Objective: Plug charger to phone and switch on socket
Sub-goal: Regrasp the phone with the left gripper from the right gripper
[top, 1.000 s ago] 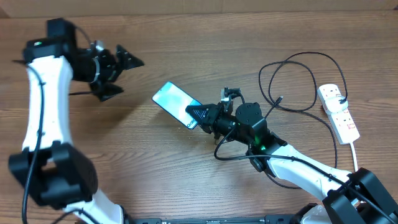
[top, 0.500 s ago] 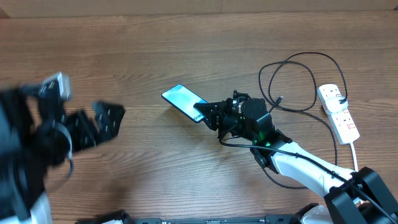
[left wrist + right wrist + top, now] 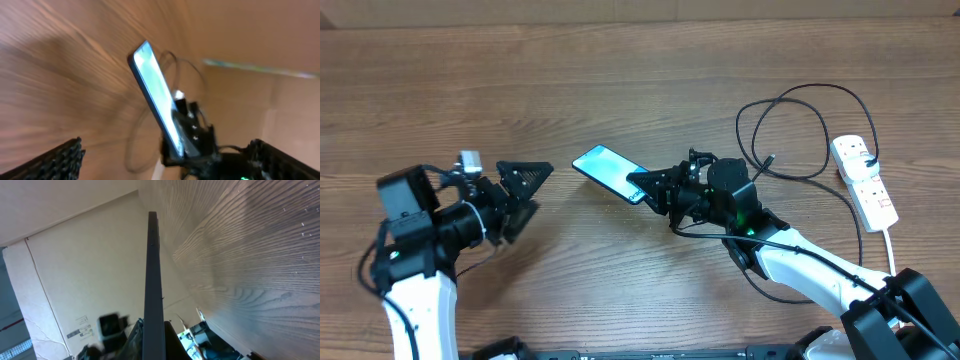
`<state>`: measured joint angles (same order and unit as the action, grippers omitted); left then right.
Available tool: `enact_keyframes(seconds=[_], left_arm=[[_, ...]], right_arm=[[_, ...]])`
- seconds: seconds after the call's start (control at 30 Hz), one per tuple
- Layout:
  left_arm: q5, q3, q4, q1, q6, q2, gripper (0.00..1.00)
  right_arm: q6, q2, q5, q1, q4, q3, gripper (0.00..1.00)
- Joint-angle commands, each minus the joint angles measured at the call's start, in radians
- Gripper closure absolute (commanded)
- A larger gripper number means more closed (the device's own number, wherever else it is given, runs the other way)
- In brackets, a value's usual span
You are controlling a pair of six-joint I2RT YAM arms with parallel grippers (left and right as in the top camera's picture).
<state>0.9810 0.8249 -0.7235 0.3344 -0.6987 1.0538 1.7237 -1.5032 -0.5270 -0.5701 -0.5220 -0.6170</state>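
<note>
the right claw (image 3: 645, 187) pinches one end of the phone (image 3: 604, 168) and holds it tilted, apparently off the table (image 3: 620, 70), its long axis running leftward toward the left claw (image 3: 532, 192), which hangs spread and empty near the free end. the charger (image 3: 769, 159) tip lies on the right arm's far side, the socket (image 3: 865, 180) further right; bare wood between leaves room

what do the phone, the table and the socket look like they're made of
The phone looks glass-faced and glossy: its lit blue screen shines. The table is wood or wood-look laminate, matte, with visible grain. The socket seems smooth moulded white plastic.
</note>
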Motion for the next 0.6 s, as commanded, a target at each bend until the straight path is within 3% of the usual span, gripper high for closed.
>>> enact_keyframes(seconds=[0.0, 0.2, 0.43, 0.57], left_arm=[[0.189, -0.044, 0.049, -0.014, -0.180, 0.079, 0.04], [0.113, -0.044, 0.122, -0.087, -0.266, 0.166, 0.07], [-0.028, -0.044, 0.278, -0.211, -0.459, 0.175, 0.25], [-0.056, -0.044, 0.290, -0.236, -0.477, 0.175, 0.37]], right_arm=[[-0.003, 0.003, -0.001, -0.005, -0.013, -0.026, 0.96], [-0.003, 0.003, 0.060, -0.053, -0.014, -0.026, 0.96], [0.010, 0.003, 0.157, -0.122, -0.120, -0.026, 0.96], [0.069, 0.003, 0.187, -0.122, -0.174, -0.026, 0.96]])
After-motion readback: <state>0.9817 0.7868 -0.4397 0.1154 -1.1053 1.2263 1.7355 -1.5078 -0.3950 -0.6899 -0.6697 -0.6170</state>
